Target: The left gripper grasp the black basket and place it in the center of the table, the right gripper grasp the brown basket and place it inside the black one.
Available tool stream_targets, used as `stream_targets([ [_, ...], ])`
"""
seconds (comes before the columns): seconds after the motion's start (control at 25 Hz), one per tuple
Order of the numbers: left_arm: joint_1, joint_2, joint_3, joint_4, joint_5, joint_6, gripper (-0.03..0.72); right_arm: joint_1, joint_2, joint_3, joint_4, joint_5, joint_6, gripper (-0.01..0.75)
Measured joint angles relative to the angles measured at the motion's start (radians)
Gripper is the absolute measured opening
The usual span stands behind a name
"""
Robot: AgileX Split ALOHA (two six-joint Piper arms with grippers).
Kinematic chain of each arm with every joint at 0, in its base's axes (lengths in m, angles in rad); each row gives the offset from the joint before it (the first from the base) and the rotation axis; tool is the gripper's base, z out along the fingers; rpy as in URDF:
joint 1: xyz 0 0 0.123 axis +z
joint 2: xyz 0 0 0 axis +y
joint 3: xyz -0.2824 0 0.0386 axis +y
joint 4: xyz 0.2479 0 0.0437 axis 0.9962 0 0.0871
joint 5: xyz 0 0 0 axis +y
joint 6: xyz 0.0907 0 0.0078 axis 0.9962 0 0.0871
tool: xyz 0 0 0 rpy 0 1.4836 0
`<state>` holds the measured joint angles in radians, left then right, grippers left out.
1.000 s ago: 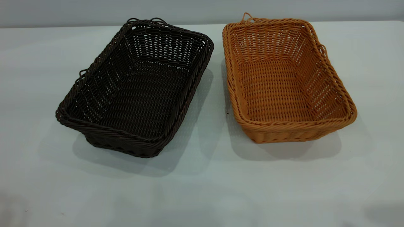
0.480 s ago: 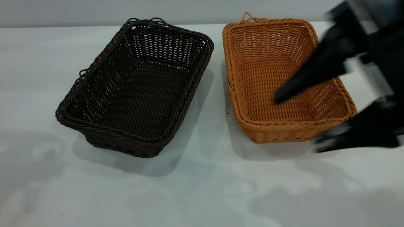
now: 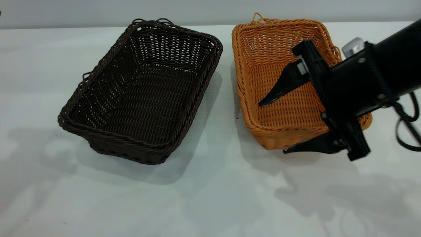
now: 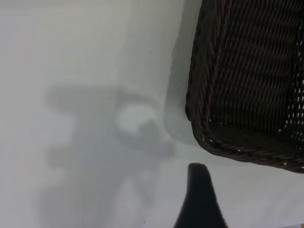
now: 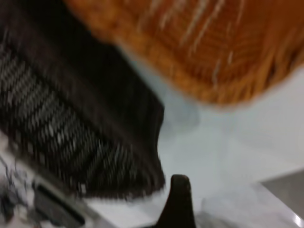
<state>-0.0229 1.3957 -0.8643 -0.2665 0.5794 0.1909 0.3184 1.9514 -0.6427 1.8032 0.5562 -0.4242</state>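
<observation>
Right gripper [image 3: 271, 126], newly arrived, jaws spread, straddles the orange-tan woven wicker basket's [image 3: 286, 108] near rim; grasp imminent.

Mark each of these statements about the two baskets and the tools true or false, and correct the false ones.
1. The brown basket sits inside the black basket. False: they stand side by side on the table, apart.
2. The right tool is open. True.
3. The right tool grips the black basket. False: it hangs over the brown basket's near end, holding nothing.
4. Both baskets are empty. True.
5. The left tool holds the black basket's rim. False: its fingertip is off the basket's corner.
</observation>
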Motion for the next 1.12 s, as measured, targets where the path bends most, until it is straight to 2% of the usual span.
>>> stream_targets([
  [0.16, 0.000, 0.002, -0.001, -0.001, -0.007, 0.012, 0.484, 0.000, 0.076, -0.076, 0.002, -0.049, 0.085, 0.573],
  [0.36, 0.000, 0.029, -0.023, -0.001, -0.003, 0.021, 0.484, 0.022, 0.113, -0.124, 0.007, -0.200, 0.221, 0.539],
  [0.56, 0.000, 0.146, -0.091, -0.001, 0.017, 0.022, 0.484, 0.081, 0.113, -0.130, 0.011, -0.328, 0.313, 0.505],
  [0.72, 0.000, 0.260, -0.147, -0.001, 0.018, 0.026, 0.484, 0.090, 0.120, -0.130, 0.018, -0.432, 0.365, 0.500],
  [0.8, -0.002, 0.321, -0.179, -0.001, 0.016, 0.033, 0.484, 0.090, 0.128, -0.130, 0.019, -0.451, 0.375, 0.499],
  [0.84, -0.006, 0.355, -0.197, -0.001, 0.011, 0.034, 0.484, 0.090, 0.128, -0.130, 0.021, -0.451, 0.378, 0.468],
  [1.12, -0.095, 0.578, -0.347, -0.001, -0.039, 0.040, 0.484, 0.090, 0.137, -0.130, 0.021, -0.450, 0.382, 0.491],
])
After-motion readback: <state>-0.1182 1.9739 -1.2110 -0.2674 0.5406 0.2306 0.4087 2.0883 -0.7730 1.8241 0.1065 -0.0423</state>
